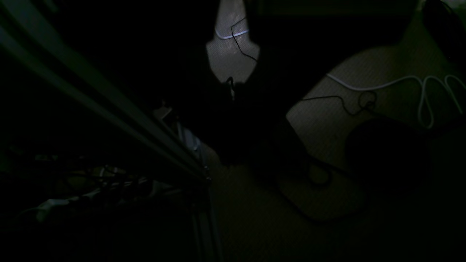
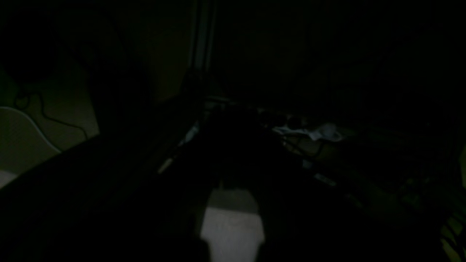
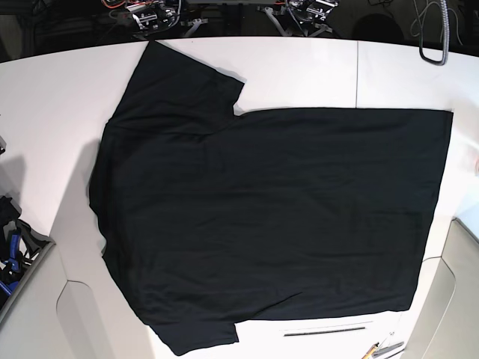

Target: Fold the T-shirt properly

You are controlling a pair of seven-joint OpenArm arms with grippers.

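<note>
On worktop point(image 3: 67, 112): shirt point(image 3: 269, 217) spread flat, plain side up, sleeves at base-view left | step: no fold begun | claws: at far edge of base view, wrist views too dark, cannot tell | next, I judge: grip a sleeve edge, fold inward.

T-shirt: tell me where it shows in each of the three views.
Base: the T-shirt lies spread flat, plain black side up, covering most of the white table.
Left wrist: not discernible; too dark.
Right wrist: not discernible; too dark.
Shared landmark: the white cable on the floor shows in both wrist views only.
</note>
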